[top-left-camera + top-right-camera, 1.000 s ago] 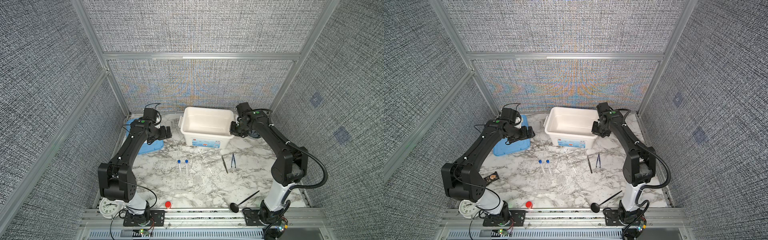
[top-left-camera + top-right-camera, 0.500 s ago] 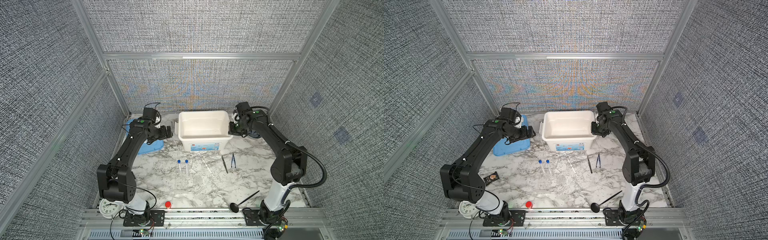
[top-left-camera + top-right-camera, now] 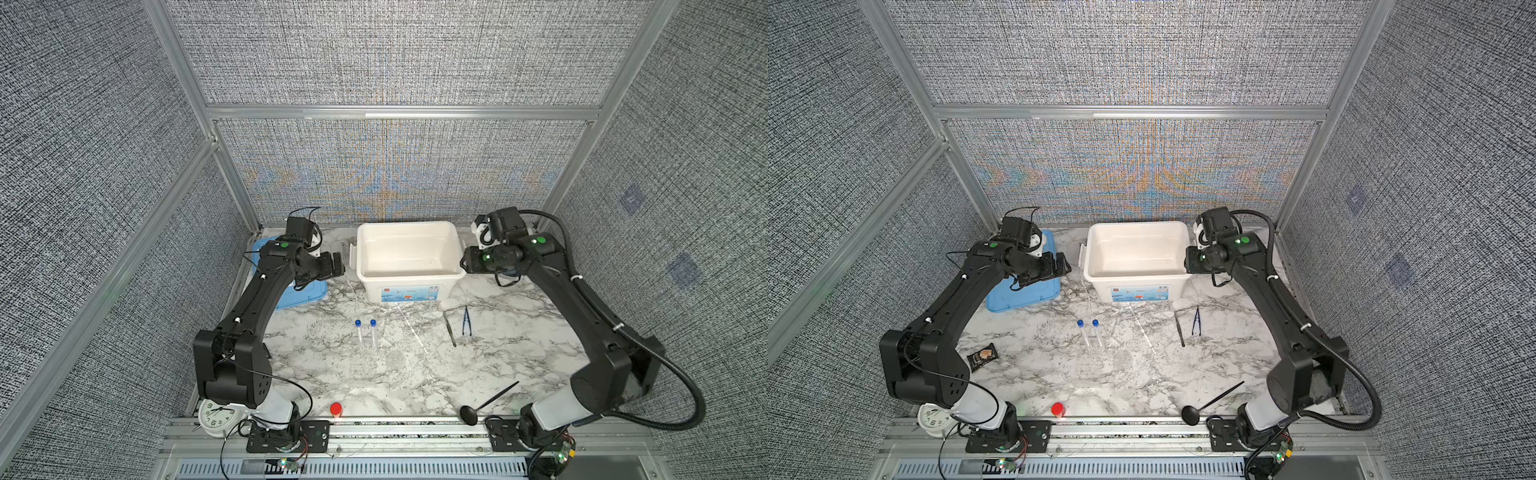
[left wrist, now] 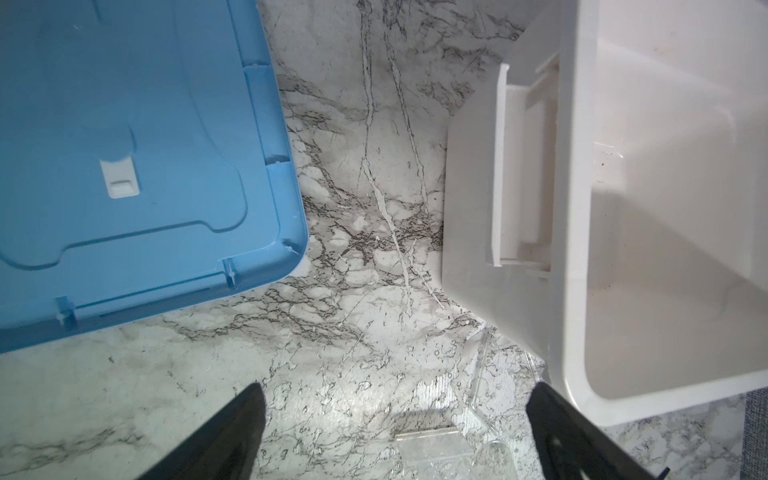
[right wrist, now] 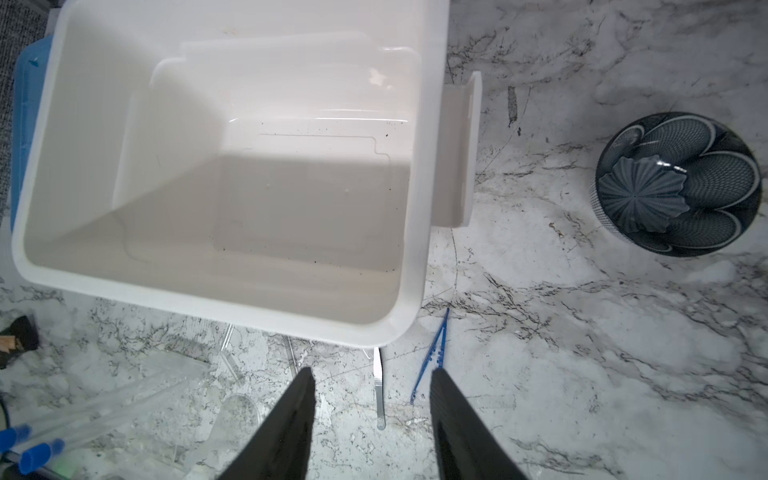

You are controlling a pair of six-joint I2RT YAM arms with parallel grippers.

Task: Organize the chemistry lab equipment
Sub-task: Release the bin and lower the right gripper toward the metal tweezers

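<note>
Two clear blue-capped tubes lie side by side on the white marble tabletop, just in front of an open white plastic tub, with their caps pointing toward it. Thin clear droppers lie slantwise to the right of the tubes, also in front of the tub. Near the tub's front right corner lie slim silver tweezers and dark blue forceps, near each other but not touching.

The right gripper hangs just beside the tub's right wall, well apart from the tweezers and forceps. Its jaws stand partly apart with nothing between them. The left gripper hangs just beside the tub's left wall, above bare marble between the tub and a flat light-blue plastic lid. Its jaws are spread wide and hold nothing, well apart from the tubes.

Each black arm rises from the front rail, bends at the elbow and reaches back, with its wrist turned inward toward the tub. A grey-blue flower-shaped dish sits to the right of the tub.
</note>
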